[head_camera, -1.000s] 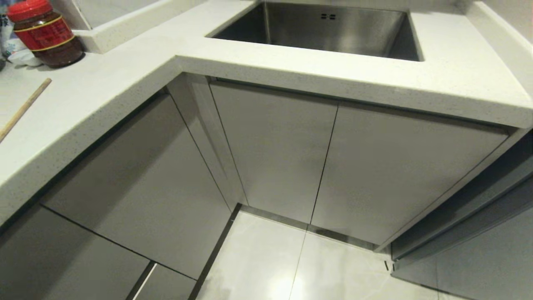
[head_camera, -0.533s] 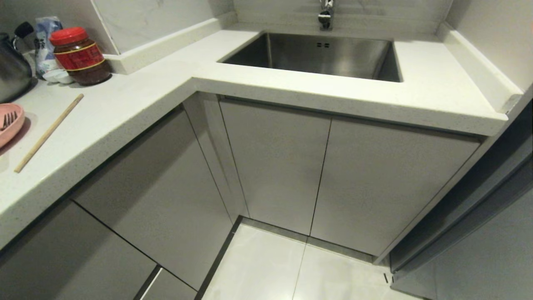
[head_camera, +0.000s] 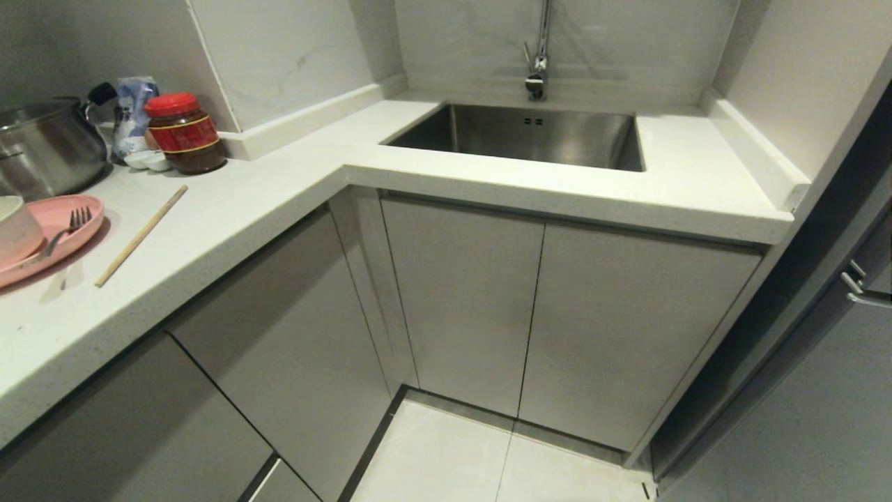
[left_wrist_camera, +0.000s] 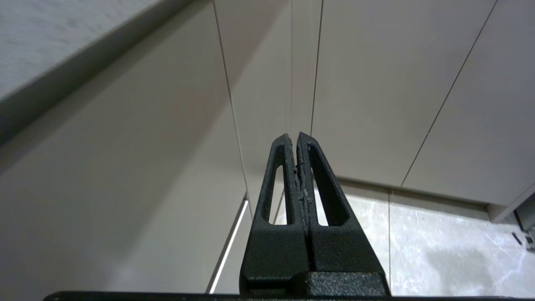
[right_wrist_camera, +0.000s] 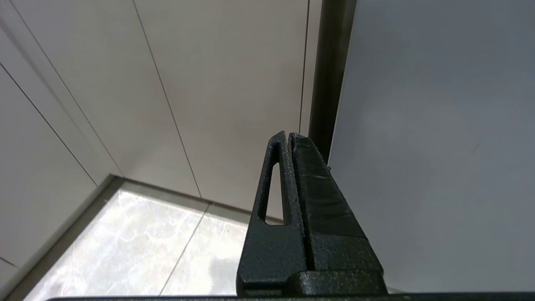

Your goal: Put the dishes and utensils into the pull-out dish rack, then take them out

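Observation:
On the white counter at the far left lies a pink plate with an off-white bowl and a silver fork on it. A wooden chopstick lies beside the plate. The pull-out dish rack is out of view; all cabinet fronts are closed. Neither arm shows in the head view. My left gripper is shut and empty, hanging low before the cabinet doors. My right gripper is shut and empty too, near a grey panel.
A steel pot, a red-lidded jar and a small packet stand at the back left of the counter. The steel sink with its tap sits in the corner. Pale floor tiles lie below.
The head view has tilted upward: the tap, wall, pot, plate and fork have come into sight. Nothing on the counter has moved.

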### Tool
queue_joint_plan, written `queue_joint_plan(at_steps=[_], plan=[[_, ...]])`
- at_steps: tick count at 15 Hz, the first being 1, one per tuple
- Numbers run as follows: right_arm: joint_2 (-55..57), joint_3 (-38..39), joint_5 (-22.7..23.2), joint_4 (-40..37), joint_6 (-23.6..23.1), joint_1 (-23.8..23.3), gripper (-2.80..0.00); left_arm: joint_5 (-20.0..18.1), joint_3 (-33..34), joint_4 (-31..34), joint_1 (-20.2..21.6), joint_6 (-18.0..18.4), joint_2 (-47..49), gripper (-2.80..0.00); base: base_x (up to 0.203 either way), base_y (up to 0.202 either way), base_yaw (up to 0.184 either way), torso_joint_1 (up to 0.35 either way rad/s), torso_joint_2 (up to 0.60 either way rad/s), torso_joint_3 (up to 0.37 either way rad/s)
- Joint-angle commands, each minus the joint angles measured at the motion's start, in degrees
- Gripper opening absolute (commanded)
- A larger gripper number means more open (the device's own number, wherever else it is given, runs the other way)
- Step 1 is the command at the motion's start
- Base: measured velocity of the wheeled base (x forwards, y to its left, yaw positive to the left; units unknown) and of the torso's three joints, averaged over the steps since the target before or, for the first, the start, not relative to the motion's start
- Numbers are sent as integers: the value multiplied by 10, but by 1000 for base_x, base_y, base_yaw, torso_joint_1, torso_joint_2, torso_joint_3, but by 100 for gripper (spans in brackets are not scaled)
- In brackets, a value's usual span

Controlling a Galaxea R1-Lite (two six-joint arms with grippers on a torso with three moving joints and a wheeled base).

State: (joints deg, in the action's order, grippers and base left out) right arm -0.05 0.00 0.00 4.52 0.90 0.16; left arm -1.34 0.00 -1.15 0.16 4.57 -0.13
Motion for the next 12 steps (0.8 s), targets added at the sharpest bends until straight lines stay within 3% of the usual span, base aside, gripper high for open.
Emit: queue_joint_plan(at_steps=[1, 12], plan=[[0, 15, 0, 0, 0, 0, -280, 0, 7, 0, 0, 0, 1, -280, 0, 0, 0, 1, -7, 198], [0, 15, 0, 0, 0, 0, -280, 0, 7, -1, 0, 0, 1, -280, 0, 0, 0, 3, 3, 200]])
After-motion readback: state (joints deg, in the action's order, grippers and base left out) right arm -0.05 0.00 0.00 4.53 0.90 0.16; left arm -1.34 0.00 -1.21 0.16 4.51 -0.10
